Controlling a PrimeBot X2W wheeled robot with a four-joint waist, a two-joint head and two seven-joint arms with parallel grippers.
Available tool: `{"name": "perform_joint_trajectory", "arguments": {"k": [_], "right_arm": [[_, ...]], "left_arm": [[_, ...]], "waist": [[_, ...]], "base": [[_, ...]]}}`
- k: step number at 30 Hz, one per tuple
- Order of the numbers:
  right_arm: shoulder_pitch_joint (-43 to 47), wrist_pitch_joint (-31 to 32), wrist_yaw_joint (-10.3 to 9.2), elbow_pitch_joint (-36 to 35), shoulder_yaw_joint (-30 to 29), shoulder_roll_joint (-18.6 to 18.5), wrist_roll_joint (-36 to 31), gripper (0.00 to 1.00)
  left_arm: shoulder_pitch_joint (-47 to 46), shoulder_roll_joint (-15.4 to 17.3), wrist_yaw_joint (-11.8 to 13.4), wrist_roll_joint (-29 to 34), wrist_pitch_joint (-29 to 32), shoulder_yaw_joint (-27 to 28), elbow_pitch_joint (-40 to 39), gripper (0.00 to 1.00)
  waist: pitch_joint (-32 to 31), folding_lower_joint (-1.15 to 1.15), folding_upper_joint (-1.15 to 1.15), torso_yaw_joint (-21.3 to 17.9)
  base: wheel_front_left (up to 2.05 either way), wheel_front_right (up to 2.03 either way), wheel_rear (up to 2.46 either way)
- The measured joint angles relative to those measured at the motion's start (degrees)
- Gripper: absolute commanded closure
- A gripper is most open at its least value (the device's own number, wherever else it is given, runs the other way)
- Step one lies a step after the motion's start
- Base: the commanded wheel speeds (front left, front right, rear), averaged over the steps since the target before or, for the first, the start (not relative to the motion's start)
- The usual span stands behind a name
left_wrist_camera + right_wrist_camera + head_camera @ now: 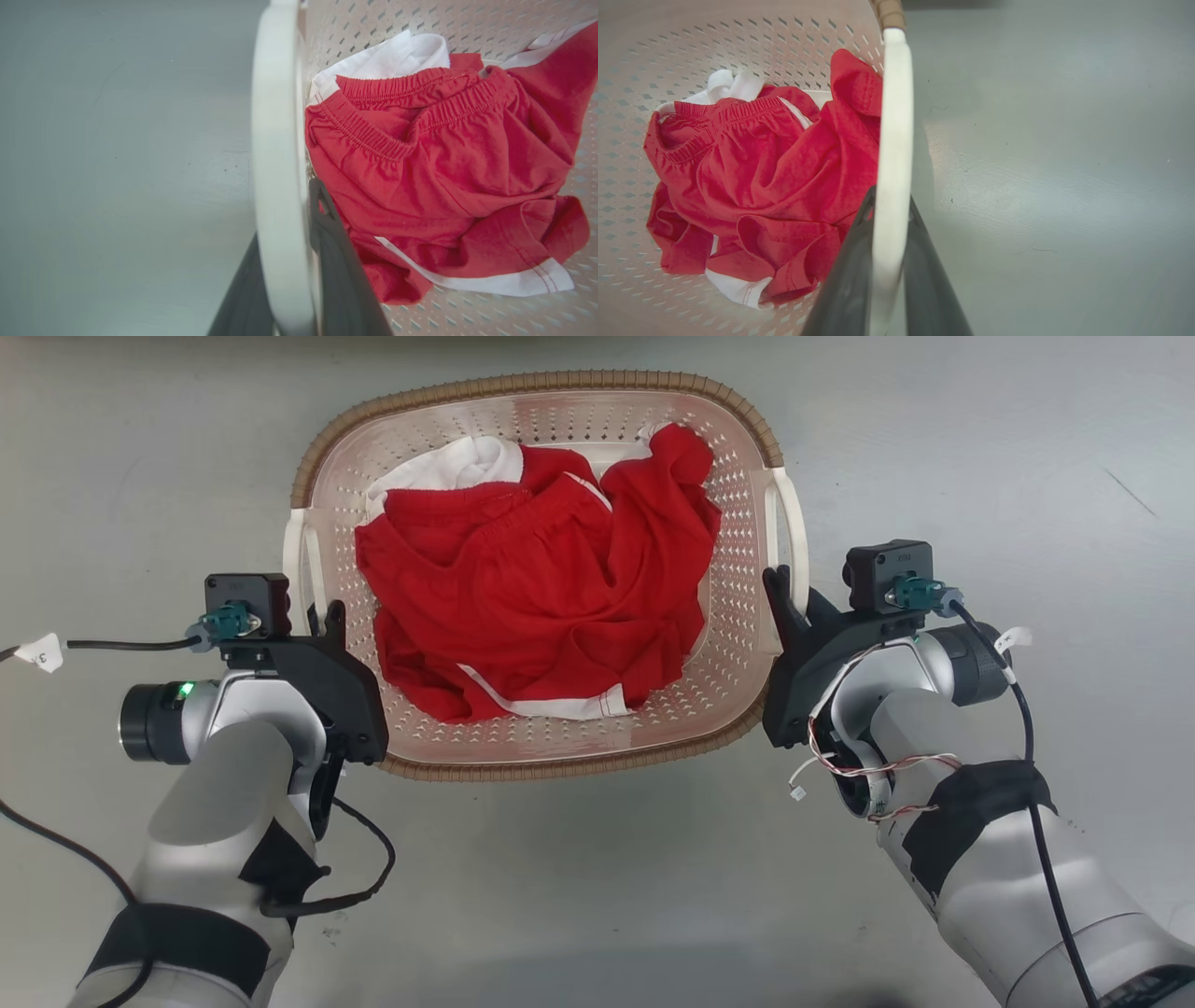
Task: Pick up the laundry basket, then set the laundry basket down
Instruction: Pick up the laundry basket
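Note:
The laundry basket (541, 383) is pale pink, perforated, with a brown woven rim, and is between my arms. Red clothes (541, 588) and a white garment (448, 467) lie inside it. My left gripper (322, 616) is shut on the basket's white left handle (294, 551). In the left wrist view that handle (275, 140) runs between the two dark fingers of the left gripper (287, 219). My right gripper (780, 583) is shut on the white right handle (794, 523). The right wrist view has the right gripper (892, 198) pinching that handle (894, 116). Whether the basket touches the floor cannot be told.
Bare grey floor (980, 448) surrounds the basket on every side. A black cable (121, 642) with a white tag trails left from my left wrist. Loose red-and-white wires (840, 756) hang at my right wrist.

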Motion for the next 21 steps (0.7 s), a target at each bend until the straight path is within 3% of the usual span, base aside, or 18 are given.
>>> {"name": "perform_joint_trajectory", "arguments": {"k": [21], "right_arm": [[0.23, -1.02, -0.27, 5.15, 2.20, 0.43, 3.04, 1.00]], "left_arm": [[0.86, -1.59, -0.43, -0.70, -0.49, 0.03, 2.08, 1.00]], "waist": [[-3.86, 0.01, 0.00, 0.31]], "base": [[0.00, 0.00, 0.00]]}}
